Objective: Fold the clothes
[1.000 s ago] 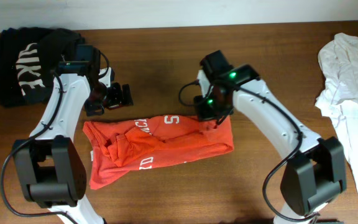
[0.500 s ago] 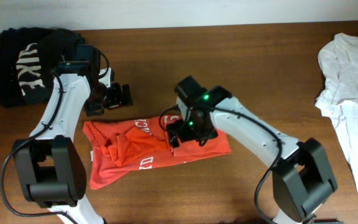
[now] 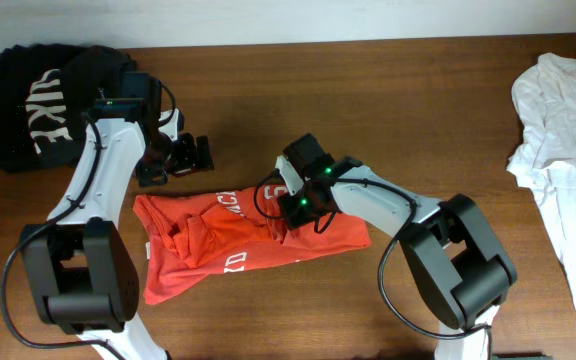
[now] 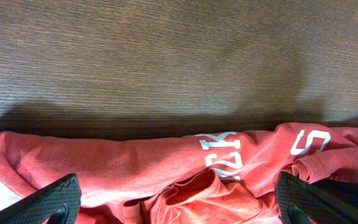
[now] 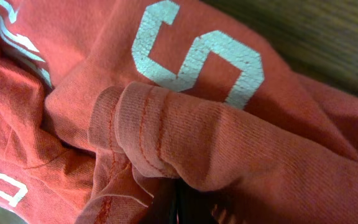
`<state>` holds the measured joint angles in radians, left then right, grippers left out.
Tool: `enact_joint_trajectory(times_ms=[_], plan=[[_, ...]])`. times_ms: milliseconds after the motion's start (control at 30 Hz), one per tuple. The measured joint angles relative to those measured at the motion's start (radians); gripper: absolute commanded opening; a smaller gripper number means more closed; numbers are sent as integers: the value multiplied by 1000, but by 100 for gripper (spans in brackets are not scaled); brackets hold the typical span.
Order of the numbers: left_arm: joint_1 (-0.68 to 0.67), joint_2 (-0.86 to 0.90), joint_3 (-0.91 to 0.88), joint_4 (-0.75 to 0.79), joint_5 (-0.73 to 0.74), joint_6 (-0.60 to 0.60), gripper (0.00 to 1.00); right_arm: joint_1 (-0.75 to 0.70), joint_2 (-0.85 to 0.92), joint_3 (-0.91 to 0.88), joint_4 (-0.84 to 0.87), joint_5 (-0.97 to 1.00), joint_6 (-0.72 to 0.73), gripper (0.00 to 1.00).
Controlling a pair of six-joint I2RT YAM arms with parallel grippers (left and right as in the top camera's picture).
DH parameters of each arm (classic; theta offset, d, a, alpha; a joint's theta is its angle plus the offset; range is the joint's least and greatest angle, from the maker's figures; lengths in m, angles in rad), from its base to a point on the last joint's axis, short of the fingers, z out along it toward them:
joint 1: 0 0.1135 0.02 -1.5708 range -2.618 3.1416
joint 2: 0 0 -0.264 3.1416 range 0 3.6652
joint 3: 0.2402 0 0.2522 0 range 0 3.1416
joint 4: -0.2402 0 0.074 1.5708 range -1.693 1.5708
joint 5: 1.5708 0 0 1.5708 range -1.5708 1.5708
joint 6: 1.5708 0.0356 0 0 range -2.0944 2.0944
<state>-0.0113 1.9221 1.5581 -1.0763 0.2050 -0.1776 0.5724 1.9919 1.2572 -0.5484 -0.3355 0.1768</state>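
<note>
- Orange shirt (image 3: 218,240) lying crumpled mid-table (image 3: 418,90), right part folded over toward the left, white lettering up.
- Right gripper (image 3: 290,207) down on the shirt's middle fold, buried in cloth; nearly shut.
- Left gripper (image 3: 178,163) just beyond the shirt's far edge, spread wide, holding nothing.
- Black garment (image 3: 38,110) far left; white garment (image 3: 558,130) right.

Orange-red shirt (image 3: 238,235) with white block lettering, including a large S, beneath the right jaws and just beside the black left jaws. Stitched seams on the shirt match the orange-red cloth. Dark brown tabletop (image 3: 418,100) with fine wood grain. On the far side of the left jaws, a black garment (image 3: 38,110) with bold white lettering. Well apart from the right jaws, a plain white garment (image 3: 558,110). The left arm (image 3: 103,170) and right arm (image 3: 378,200) are white with black joints. Small green lights (image 3: 303,203) glow near the right jaws.
</note>
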Motion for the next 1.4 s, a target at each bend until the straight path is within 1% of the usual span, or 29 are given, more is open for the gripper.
enact_joint_trajectory(times_ms=[33,67,100,133,167,200,267,300,367,433,533,567,600,633,667,733,800,867,933,1000,1033,1133,1167,1200,1233,1267,1333,1367,1400], plan=[[0,0,0,0,0,0,99,0,0,0,-3,-1,3,17],[0,0,0,0,0,0,99,0,-6,20,-118,-3,7,33],[0,0,0,0,0,0,99,0,-30,48,-137,-3,5,49],[0,0,0,0,0,0,99,0,-71,101,-247,20,6,70],[0,0,0,-1,0,0,99,-2,-119,151,-311,53,5,70],[0,0,0,-1,0,0,99,-9,-171,203,-371,100,4,63],[0,0,0,0,0,0,99,-71,-248,247,-424,194,1,19],[0,0,0,0,0,0,99,-97,-234,235,-423,213,5,8],[0,0,0,0,0,0,99,-136,-171,195,-399,233,13,6],[0,0,0,0,0,0,99,-141,-76,151,-306,242,14,5],[0,0,0,-4,0,0,99,-141,57,150,-229,246,15,4],[0,0,0,-4,0,0,99,-141,56,150,-227,256,30,4],[0,0,0,-3,0,0,99,-141,56,159,-259,273,33,5],[0,0,0,-3,0,0,99,-141,55,180,-312,297,34,9],[0,0,0,-3,0,0,99,-147,50,224,-416,315,35,13],[0,0,0,-8,0,0,99,-158,4,373,-642,315,37,15],[0,0,0,-7,0,0,99,-152,-73,440,-730,257,36,14],[0,0,0,-8,0,-2,99,-98,-78,363,-653,221,35,14],[0,0,0,-7,-1,-2,99,-24,-66,216,-511,175,45,13],[0,0,0,-7,-1,-2,99,21,-61,61,-322,134,108,11],[0,0,0,-8,-1,-2,99,29,-60,29,-296,119,119,12],[0,0,0,-8,-3,-2,99,40,-60,19,-283,85,142,20],[0,0,0,-11,-3,-2,99,40,-59,39,-330,80,144,34],[0,0,0,-31,-2,-3,99,38,-58,90,-401,79,137,53],[0,0,1,-61,10,-3,99,31,-51,166,-473,79,113,99],[0,0,3,-78,14,-2,99,25,-43,259,-588,109,103,99],[7,-36,3,-120,3,-3,99,-58,-51,444,-732,217,91,99],[23,-82,3,-138,-38,-3,99,-129,-53,513,-756,257,85,99],[54,-146,3,-159,-84,-3,99,-240,-54,547,-754,293,85,99]])
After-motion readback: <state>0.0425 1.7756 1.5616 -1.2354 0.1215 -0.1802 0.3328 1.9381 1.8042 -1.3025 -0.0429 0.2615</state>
